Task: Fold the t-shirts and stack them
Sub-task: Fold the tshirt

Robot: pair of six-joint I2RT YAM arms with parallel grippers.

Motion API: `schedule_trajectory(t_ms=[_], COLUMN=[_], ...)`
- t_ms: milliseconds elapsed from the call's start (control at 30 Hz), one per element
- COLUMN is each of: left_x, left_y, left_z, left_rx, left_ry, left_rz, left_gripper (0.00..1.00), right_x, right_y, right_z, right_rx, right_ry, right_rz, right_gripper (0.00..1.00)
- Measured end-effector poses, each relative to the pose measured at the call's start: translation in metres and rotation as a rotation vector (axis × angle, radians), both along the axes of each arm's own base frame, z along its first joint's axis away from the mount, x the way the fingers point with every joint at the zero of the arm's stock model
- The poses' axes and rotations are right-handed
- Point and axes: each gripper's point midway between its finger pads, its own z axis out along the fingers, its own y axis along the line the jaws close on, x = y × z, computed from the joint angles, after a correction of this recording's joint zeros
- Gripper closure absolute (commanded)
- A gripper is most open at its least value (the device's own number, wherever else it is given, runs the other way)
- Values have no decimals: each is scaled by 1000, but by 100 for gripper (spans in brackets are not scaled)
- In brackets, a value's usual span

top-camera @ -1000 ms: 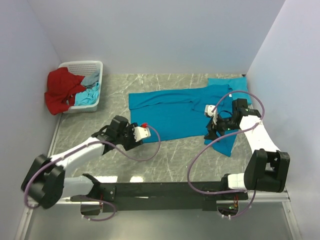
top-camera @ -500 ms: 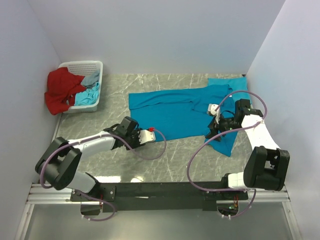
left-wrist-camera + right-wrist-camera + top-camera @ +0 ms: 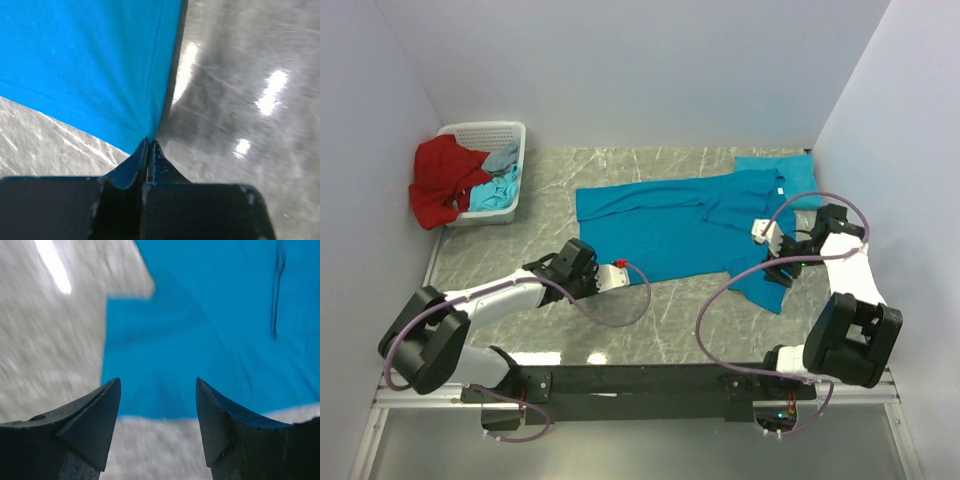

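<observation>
a teal-blue short-sleeved cloth t-shirt [image 3: 665, 225] lies spread flat across the middle of the grey marbled counter [image 3: 670, 315], its right end next to another teal cloth in the far right corner by the wall. the left claw [image 3: 622, 275] is pressed together on the t-shirt's near left corner, the hem pinched between its tips. the right claw [image 3: 778, 270] hangs with its tips apart over the near right part of the t-shirt, gripping nothing. bare counter runs along the near edge between the arms and to the left of the t-shirt. a white slotted plastic basket [image 3: 510, 135], a red cloth [image 3: 440, 185] draped over its side, sits in the far left corner.
</observation>
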Motion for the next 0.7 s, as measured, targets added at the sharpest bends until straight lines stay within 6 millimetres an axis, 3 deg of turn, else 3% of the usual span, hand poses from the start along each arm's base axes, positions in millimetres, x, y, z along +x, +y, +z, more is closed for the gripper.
schedule_trajectory(t_ms=[67,167,267,367,567,700], left_x=[-4,-5,-7,-9,-3,0], left_y=[-1,-1,1,5,15,18], left_z=[4,6,2,-5,-10,-10], left_rx=[-6,-9,1,16,25,22], left_ry=[-7,-10,5,34,81,90], left_rz=[-1,7,24,46,133,166], left_gripper=[100,100,100,100,100,100], right_x=[-5,-17,-45,-58,-59,-68], right_y=[-23,-43,-47,-51,-59,-49], right_z=[-9,-30,-59,-72,-78,-87], right_rx=[-71,-173,-242,-283,-350,-362], right_ry=[20,56,127,162,149,146], right_rz=[-1,55,138,192,276,339], right_gripper=[36,36,37,39,40,41])
